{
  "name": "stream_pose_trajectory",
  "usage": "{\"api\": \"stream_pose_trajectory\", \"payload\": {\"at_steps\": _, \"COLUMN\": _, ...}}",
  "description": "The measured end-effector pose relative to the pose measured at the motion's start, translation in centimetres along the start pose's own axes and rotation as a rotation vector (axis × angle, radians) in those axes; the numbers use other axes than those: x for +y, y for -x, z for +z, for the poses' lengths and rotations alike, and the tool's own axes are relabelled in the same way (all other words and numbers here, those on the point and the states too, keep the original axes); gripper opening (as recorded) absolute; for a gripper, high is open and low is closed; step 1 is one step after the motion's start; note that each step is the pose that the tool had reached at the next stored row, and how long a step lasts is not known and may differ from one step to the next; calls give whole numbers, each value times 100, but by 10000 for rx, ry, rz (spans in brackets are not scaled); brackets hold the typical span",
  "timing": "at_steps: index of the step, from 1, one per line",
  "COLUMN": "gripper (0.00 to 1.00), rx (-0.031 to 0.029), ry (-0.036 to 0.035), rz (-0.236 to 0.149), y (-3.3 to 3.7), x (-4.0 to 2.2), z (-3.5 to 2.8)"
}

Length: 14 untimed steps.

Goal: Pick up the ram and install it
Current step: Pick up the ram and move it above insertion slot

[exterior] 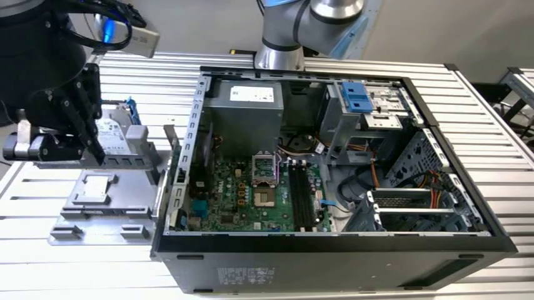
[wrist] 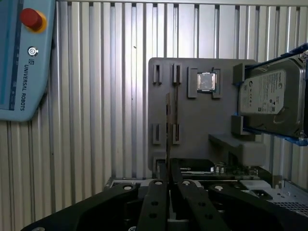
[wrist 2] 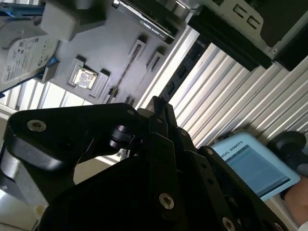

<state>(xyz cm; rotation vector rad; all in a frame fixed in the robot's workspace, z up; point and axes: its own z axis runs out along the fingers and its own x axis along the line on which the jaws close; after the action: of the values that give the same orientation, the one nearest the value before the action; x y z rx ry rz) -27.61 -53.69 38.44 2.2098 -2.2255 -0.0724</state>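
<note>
Although the gripper (wrist: 169,169) shows its fingers drawn narrow on the ram (wrist: 167,126), the job is, by my reading, only at its first step. In the first wrist view the ram appears edge-on as a thin dark strip. It runs between the two columns of small holders on the grey fixture plate (wrist: 192,120) and into the slim gap between the fingers, so it looks clamped there. Whether it hangs free of the plate or rests on it, I cannot tell. Near it on the same plate sit a square processor chip (wrist: 207,82) and, further over, the silver hard drive (wrist: 269,103) in its blue-edged frame. In the exterior view the gripper hangs over that plate at the exterior view's left, well apart from the open computer case (exterior: 334,250) at the exterior view's right. The long black memory slots (exterior: 302,197) on the motherboard (exterior: 242,200) look unfilled. So the grasp seems made, while the install is not yet done: the ram is over the plate, far from the slots.
</note>
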Motion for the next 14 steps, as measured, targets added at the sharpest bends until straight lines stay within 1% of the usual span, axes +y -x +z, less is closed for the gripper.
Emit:
{"api": "stream_pose_trajectory", "payload": {"at_steps": 6, "gripper": 0, "rx": 0, "ry": -1, "rz": -2, "y": 2, "x": -211, "z": -7}}
{"api": "stream_pose_trajectory", "payload": {"at_steps": 14, "gripper": 0, "rx": -1, "ry": -1, "rz": -11, "y": 4, "x": -541, "z": -19}}
